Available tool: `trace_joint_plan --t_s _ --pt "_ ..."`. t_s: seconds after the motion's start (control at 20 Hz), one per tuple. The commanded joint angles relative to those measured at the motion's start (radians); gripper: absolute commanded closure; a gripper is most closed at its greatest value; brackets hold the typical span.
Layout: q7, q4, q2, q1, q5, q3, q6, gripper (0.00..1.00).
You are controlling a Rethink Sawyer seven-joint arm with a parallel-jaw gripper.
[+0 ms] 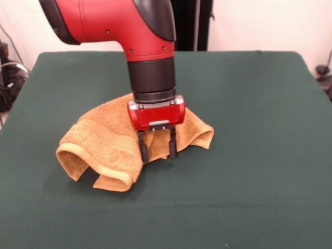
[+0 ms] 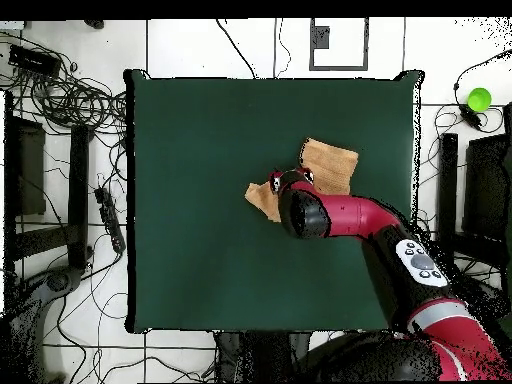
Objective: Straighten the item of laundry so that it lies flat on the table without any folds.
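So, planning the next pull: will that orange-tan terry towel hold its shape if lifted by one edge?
Probably not. The orange-tan terry towel already droops in soft curled folds beside the gripper, so it looks floppy. Its looped pile likely grips the dark green table, dragging rather than sliding.

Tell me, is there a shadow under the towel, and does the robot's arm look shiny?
Front view: a soft dark shadow lies on the table under the towel and its curled edge; the red arm shows pale gleams, the tool is fairly sharp. Overhead view: light is even, and the arm hides much of the towel.
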Motion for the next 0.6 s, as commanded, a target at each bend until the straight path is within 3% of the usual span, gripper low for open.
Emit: trace_joint_plan --t_s 0.05,0.6 --pt "0.058 0.038 0.042 0.035 -0.036 0.144 -0.009 0.00" --pt "-0.072 0.133 0.064 -0.104 -0.058 0.358 0.116 0.00"
